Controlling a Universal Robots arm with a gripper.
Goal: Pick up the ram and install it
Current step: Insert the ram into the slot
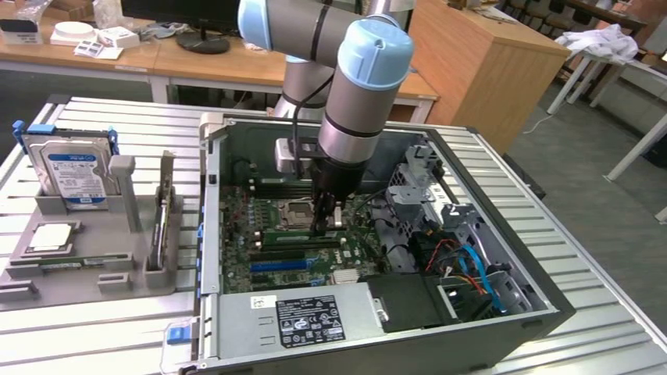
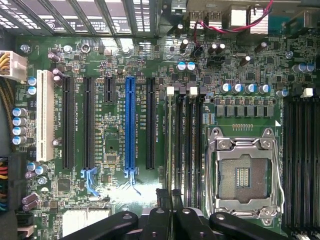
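Gripper (image 1: pixel 331 225) in open case (image 1: pixel 212 226) — walls well clear of it
Jaws closed, thin ram held, just beside CPU socket (image 2: pixel 243 175); hard drive (image 1: pixel 73 168) upright in tray (image 1: pixel 99 250) at exterior view's 9 o'clock

Nothing can be read for certain: the blue label (image 1: pixel 73 173) on the hard drive (image 1: pixel 69 144), the black sticker (image 1: pixel 309 320) on the power supply (image 1: pixel 250 312) (white marks and logos, too fine) and the white print (image 2: pixel 136 127) along the motherboard (image 2: pixel 115 150) slots are all illegible

Thin ram (image 2: pixel 171 198) (edge-on) pinched upright between the fingers (image 2: pixel 161 196).
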